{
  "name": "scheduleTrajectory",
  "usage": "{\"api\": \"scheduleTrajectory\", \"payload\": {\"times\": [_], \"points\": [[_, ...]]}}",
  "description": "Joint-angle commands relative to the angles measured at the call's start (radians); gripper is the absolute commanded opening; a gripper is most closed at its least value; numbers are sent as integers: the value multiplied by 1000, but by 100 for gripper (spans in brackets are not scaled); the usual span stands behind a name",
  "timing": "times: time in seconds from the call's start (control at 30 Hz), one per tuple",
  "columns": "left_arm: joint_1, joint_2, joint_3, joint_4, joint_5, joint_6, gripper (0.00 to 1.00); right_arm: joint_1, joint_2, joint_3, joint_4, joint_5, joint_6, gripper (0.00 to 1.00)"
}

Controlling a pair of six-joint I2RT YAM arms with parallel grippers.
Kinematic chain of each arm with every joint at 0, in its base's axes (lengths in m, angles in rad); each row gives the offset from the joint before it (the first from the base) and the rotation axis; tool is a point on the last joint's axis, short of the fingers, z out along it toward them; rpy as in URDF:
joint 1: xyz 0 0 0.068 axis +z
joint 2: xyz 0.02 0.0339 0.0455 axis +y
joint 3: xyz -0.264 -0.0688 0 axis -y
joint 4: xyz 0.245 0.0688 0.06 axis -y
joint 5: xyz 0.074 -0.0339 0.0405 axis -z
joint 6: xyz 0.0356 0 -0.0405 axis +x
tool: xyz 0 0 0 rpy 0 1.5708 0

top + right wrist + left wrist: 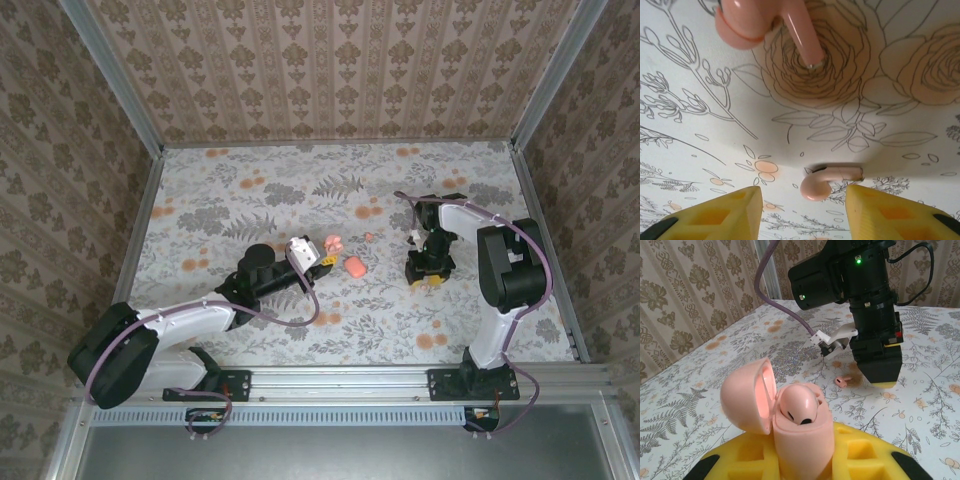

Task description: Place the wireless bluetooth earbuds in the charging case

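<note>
My left gripper (325, 262) (802, 446) is shut on the salmon-pink charging case (800, 432) (352, 266). The case's lid (747, 395) hangs open to the left, and one earbud (797, 405) sits in the case. A second earbud (827, 181) (842, 381) (370, 237) lies on the table. My right gripper (803, 212) (430, 278) (880, 375) points down just short of it, open, one yellow finger (735, 215) on either side. Another pink bud with a stem (765, 22) lies at the top edge of the right wrist view.
The table is covered with a floral cloth (300, 195) with flat orange printed spots (365, 212). Patterned walls (330, 60) and metal posts (110, 75) close in the back and sides. The right arm's black wrist (850, 275) stands close beyond the case.
</note>
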Motion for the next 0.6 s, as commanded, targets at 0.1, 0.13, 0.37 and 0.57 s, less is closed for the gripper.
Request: {"api": "scheduleTrajectory", "payload": {"times": [0.1, 0.13, 0.37, 0.57], "points": [[-8, -19, -4, 7, 1, 14, 10, -4, -24, -2, -79, 10, 31, 47], [-7, -19, -4, 7, 1, 15, 10, -4, -35, 1, -76, 9, 31, 47], [-8, -24, -3, 6, 1, 19, 10, -4, -66, 75, -44, 3, 16, 48], [-8, -32, -4, -4, -8, 25, 10, -4, 16, 116, -30, -10, 6, 48]]}}
